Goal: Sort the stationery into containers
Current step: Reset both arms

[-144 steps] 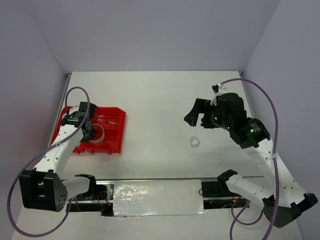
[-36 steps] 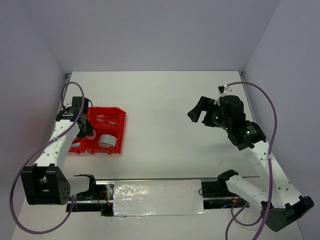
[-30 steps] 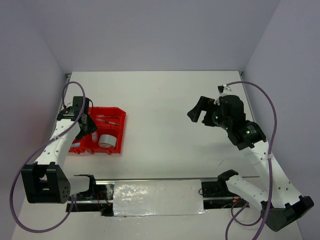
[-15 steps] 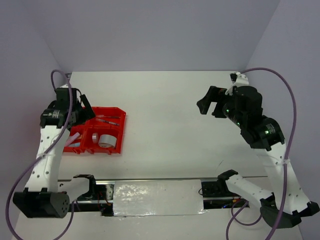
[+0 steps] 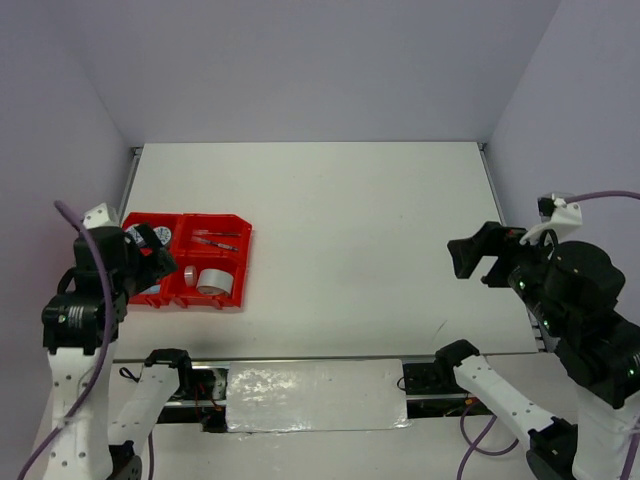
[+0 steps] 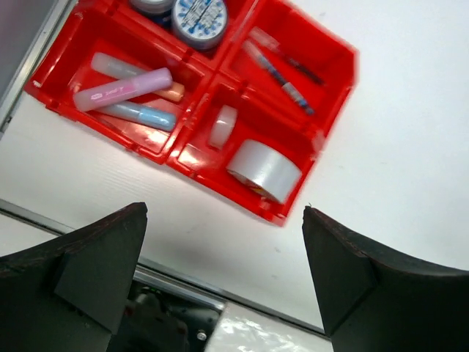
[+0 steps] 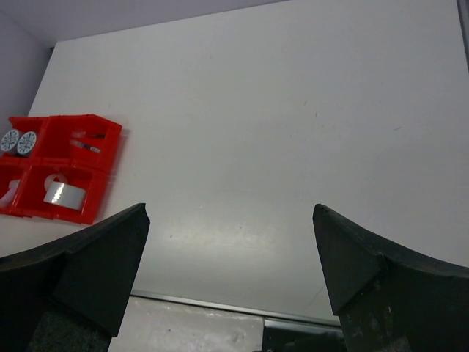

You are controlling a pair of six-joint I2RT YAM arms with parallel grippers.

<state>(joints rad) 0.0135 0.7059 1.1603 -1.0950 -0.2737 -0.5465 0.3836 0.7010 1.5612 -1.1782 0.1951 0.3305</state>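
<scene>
Both arms have just pulled back from the work area. The left gripper (image 6: 223,213) has left the tray (image 5: 243,270) and now hangs above and just near-left of it, wrist camera looking down into it. Its fingers have gone from nearly closed to spread wide, nothing between them. The right gripper (image 7: 231,209) has retreated from mid-table to the right, raised, well apart from the tray, fingers spread and empty too.

The clear ring (image 6: 223,126), earlier loose on the table on the right, now sits in the near-right compartment beside the grey tape (image 6: 264,170), both standing on edge. Pens (image 6: 282,70) lie in the far-right compartment, tubs (image 6: 199,13) in the far-left. The lilac stick (image 6: 124,89) lies across the blue stick (image 6: 139,114) and orange stick (image 6: 172,92) in the near-left compartment.

No stationery shows outside the tray in any view. Judgement: sorting looks finished, each kind in its own compartment; both arms look to be parking, last release was on the left side.
</scene>
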